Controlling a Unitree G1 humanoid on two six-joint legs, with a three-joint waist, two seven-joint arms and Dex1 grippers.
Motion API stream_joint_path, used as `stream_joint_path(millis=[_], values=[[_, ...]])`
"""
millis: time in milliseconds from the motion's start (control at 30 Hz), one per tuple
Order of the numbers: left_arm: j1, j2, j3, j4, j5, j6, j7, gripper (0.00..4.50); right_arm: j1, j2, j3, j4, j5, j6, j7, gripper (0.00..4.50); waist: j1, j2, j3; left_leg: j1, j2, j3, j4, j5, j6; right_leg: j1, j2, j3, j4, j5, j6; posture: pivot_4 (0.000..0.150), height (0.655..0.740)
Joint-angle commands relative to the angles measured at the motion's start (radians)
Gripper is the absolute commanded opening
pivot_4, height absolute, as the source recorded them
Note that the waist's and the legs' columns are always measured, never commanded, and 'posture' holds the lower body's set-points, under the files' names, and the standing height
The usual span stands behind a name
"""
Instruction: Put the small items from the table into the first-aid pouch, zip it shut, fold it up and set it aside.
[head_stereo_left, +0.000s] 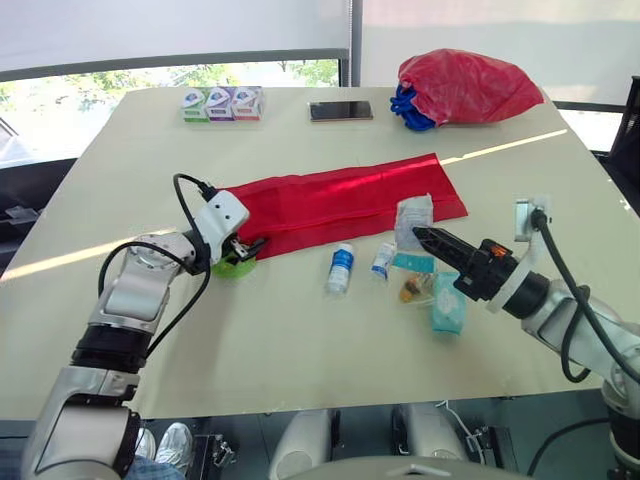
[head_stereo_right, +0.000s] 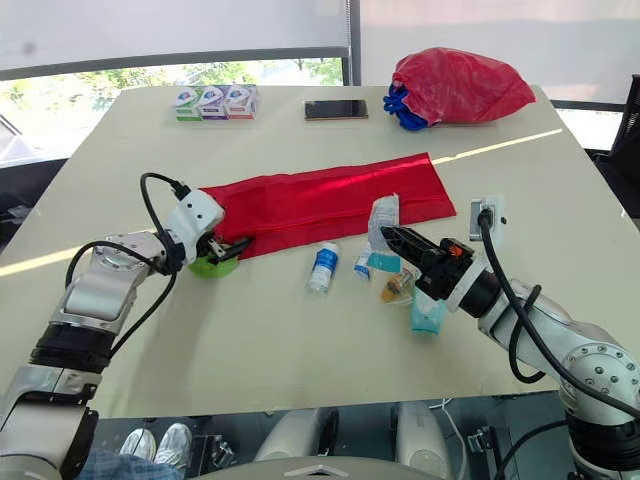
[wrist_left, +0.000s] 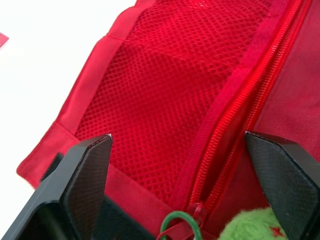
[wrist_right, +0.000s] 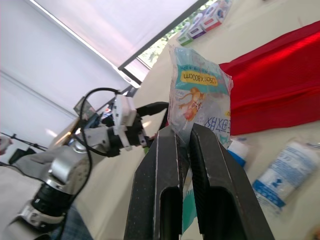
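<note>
One packet (wrist_right: 200, 95) clamped in right gripper (wrist_right: 186, 135); left gripper (wrist_left: 177, 142) spread over zipper (wrist_left: 235, 115) end of pouch (head_stereo_left: 340, 200); loading step, next likely needs packet carried across to pouch opening.

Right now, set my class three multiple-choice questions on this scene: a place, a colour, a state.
1. Where do the three small boxes stand?
A. at the table's far edge, beside the phone
B. on the floor
C. stacked at the near edge
2. What colour is the pouch?
A. blue
B. red
C. green
3. What state is the right gripper in?
A. open
B. shut on the phone
C. shut on a clear packet
Answers: A, they line up by the phone; B, its flat cloth is red; C, it pinches the packet.
</note>
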Motion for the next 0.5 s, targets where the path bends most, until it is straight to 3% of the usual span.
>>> stream_joint_path(millis=[33, 267, 300, 500], values=[[-0.024, 0.002, -0.009, 0.031, 0.063, -0.077, 0.001, 3.7, -0.007, -0.012, -0.001, -0.042, 0.013, -0.02, 0.006, 0.0, 0.0, 0.0, 0.0, 0.0, 0.0, 0.0, 0.0, 0.0, 0.0, 0.0, 0.0, 0.0, 0.0, 0.0, 0.0, 0.15, 0.74], [-0.033, -0.03, 0.02, 0.048, 0.081, -0.144, 0.016, 0.3, 0.004, -0.022, 0.005, -0.05, 0.005, -0.026, 0.006, 0.0, -0.001, 0.0, 0.0, 0.0, 0.0, 0.0, 0.0, 0.0, 0.0, 0.0, 0.0, 0.0, 0.001, 0.0, 0.0, 0.15, 0.74], [-0.028, -0.03, 0.018, 0.041, 0.08, -0.153, 0.004, 0.09, 0.005, -0.022, 0.007, -0.051, 0.003, -0.026, 0.007, 0.0, -0.001, 0.0, 0.0, 0.0, 0.0, 0.0, 0.0, 0.0, 0.0, 0.0, 0.0, 0.0, 0.001, 0.0, 0.0, 0.15, 0.74], [-0.039, -0.059, 0.018, 0.033, 0.054, -0.197, -0.039, 0.09, -0.002, -0.012, 0.038, -0.039, 0.004, -0.022, -0.004, 0.0, 0.0, 0.0, 0.0, 0.0, 0.0, 0.0, 0.0, 0.0, 0.0, 0.0, 0.0, 0.0, 0.001, 0.0, 0.0, 0.15, 0.74]])
